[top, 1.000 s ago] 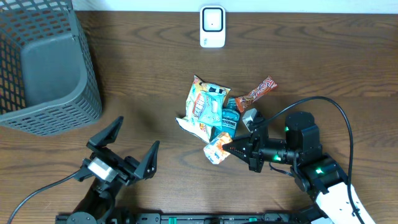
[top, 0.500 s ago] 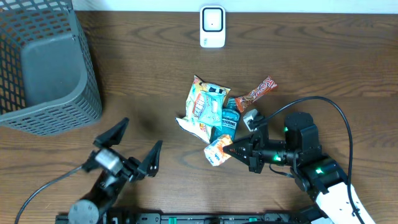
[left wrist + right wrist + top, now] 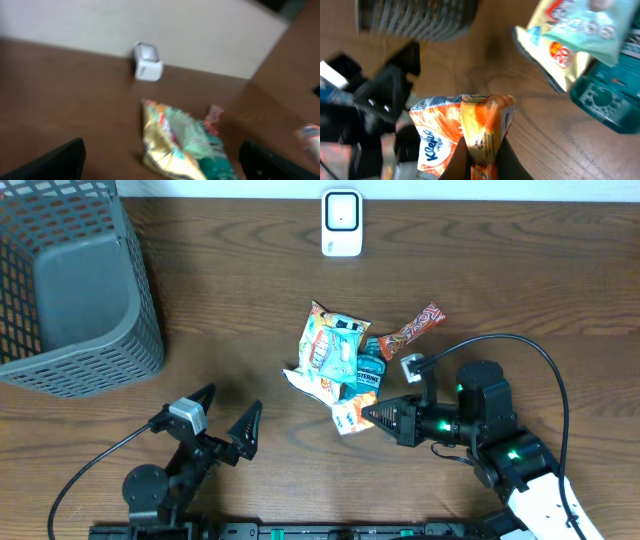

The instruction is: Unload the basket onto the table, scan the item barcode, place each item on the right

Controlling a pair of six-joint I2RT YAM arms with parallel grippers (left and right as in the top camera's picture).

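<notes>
1 tissue pack [image 3: 345, 419] is pinched in the right end effector [image 3: 367, 416] beside 1 snack pile [image 3: 335, 348]; left end effector [image 3: 236, 397] gapes.

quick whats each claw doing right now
left claw: open, holding nothing
right claw: shut on the orange Kleenex pack

Soft, even light falls from above in the overhead view, which is sharp: the grain of the wooden table [image 3: 250, 270] reads clearly, with only faint shadows beside the grey basket [image 3: 80, 290]. The left wrist view is dimmer and smeared throughout; the white scanner [image 3: 147, 67] and the snack bags [image 3: 175, 145] have no crisp edges. In the right wrist view the orange tissue pack [image 3: 470, 130] is fairly sharp, its surroundings blurred.
</notes>
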